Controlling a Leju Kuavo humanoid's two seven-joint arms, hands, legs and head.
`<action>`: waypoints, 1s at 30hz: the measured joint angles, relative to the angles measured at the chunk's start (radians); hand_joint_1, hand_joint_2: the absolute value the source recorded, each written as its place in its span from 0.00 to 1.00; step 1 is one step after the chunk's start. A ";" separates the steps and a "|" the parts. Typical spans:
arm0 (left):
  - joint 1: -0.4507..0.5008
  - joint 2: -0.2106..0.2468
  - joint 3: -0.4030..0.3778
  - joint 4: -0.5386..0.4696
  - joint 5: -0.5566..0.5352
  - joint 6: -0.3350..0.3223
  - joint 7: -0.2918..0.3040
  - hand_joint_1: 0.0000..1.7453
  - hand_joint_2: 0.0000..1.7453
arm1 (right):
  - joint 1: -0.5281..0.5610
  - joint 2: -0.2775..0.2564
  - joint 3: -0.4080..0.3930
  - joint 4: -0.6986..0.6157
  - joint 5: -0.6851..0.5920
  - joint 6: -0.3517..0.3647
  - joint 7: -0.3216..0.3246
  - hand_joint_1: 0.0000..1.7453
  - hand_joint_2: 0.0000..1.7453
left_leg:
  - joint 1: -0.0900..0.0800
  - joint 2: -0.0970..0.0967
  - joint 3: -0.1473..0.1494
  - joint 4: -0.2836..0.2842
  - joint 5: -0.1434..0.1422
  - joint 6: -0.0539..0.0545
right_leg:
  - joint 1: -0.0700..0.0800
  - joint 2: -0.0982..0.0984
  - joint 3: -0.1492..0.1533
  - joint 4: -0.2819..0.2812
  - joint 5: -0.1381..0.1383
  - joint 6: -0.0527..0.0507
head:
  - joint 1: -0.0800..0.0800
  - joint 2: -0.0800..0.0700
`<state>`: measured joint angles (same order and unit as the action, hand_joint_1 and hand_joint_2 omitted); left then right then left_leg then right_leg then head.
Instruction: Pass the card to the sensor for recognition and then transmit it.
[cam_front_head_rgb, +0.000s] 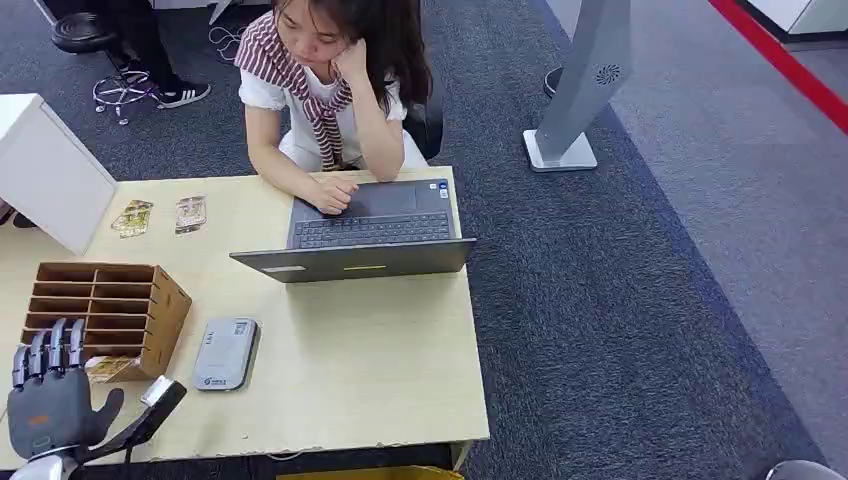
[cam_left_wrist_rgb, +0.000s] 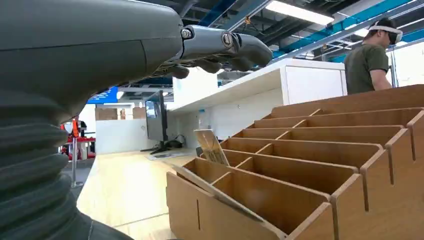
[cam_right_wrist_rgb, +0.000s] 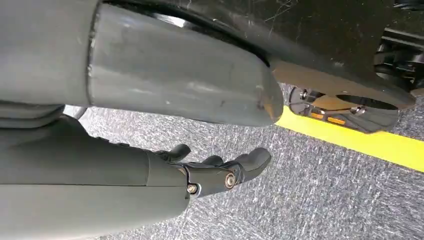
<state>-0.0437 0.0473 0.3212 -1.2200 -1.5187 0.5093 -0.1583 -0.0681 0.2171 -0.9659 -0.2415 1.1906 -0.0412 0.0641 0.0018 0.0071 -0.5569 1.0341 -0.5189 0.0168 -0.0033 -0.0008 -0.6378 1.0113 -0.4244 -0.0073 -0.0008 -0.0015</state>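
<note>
The left hand (cam_front_head_rgb: 50, 395) hovers at the near left corner of the table (cam_front_head_rgb: 350, 370), fingers spread and holding nothing. Just at its one o'clock stands a wooden rack (cam_front_head_rgb: 110, 310) of slots, and in the left wrist view a card (cam_left_wrist_rgb: 212, 146) leans upright in one of the rack's (cam_left_wrist_rgb: 310, 170) compartments (which slot is hard to say). At three o'clock from the hand lies the grey sensor (cam_front_head_rgb: 226, 353), flat on the table, just beside the rack. Farther off at one o'clock a person (cam_front_head_rgb: 330, 90) sits at an open laptop (cam_front_head_rgb: 365, 235). The right hand (cam_right_wrist_rgb: 215, 170) hangs over grey carpet (cam_right_wrist_rgb: 300, 200), fingers loosely extended and empty.
</note>
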 joint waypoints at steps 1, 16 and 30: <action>0.000 0.000 0.000 -0.001 0.000 -0.004 0.000 0.00 1.00 | 0.000 0.000 0.000 0.000 0.001 0.000 0.000 0.00 0.00 | 0.000 0.000 0.000 0.000 0.000 0.000 | 0.000 0.000 0.000 0.000 0.000 0.000 | 0.000 0.000; 0.001 0.000 0.000 -0.003 0.009 0.013 -0.005 1.00 1.00 | 0.000 0.000 -0.011 -0.001 0.019 0.001 -0.005 0.00 0.00 | 0.000 0.000 0.000 0.000 0.000 0.000 | 0.000 0.000 0.000 0.000 0.000 0.000 | 0.000 0.000; 0.002 -0.011 0.000 -0.040 0.009 -0.027 -0.016 1.00 1.00 | -0.001 0.000 -0.035 -0.003 0.022 0.001 -0.014 0.00 0.00 | 0.000 0.000 0.000 0.000 0.000 0.000 | 0.000 0.000 0.000 0.000 0.000 0.000 | 0.000 0.000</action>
<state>-0.0419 0.0362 0.3212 -1.2604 -1.5099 0.4825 -0.1747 -0.0687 0.2174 -1.0006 -0.2441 1.2127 -0.0404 0.0500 0.0019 0.0070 -0.5571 1.0341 -0.5189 0.0168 -0.0034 -0.0009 -0.6378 1.0113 -0.4244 -0.0073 -0.0008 -0.0011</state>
